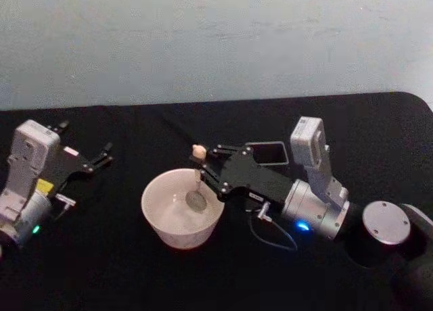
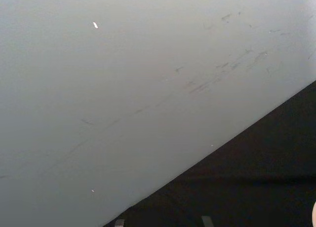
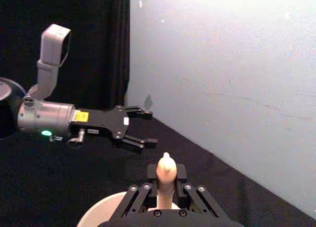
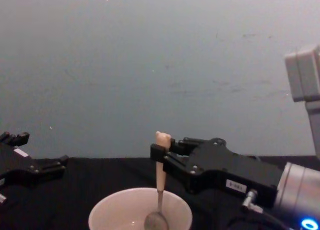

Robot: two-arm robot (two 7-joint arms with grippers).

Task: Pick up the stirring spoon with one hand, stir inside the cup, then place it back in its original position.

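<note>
Two grippers over a black table (image 1: 169, 122), pale wall (image 1: 203, 40) behind. Right gripper (image 1: 203, 165) reaches in from the right on its silver-grey arm, low over the near-middle of the table; jaws clamped on the stirring spoon (image 1: 197, 182), gripping the beige handle just below the bear head. Chest view: right gripper (image 4: 159, 152) holds the stirring spoon (image 4: 160, 190) close to upright, bear head poking above the fingers, metal bowl down inside the cup (image 4: 100, 217), below the rim. Cannot tell whether the bowl touches the cup's floor. Head view: the cup (image 1: 179, 233) stands left of the right gripper's body, spoon bowl showing toward the right side of its interior. Right wrist view: bear head stands up between the fingers of the right gripper (image 3: 167, 173), the stirring spoon (image 3: 166, 170) pinched, the cup (image 3: 96, 214) rim curving beneath. Dark grey holder (image 1: 269, 144) sits just behind the right gripper, partly hidden by it, open top showing. Left gripper (image 1: 86, 136) hangs at the far left, well apart from the cup, jaws spread, holding nothing; same in chest view (image 4: 40, 149) and from the right wrist (image 3: 148, 126).
</note>
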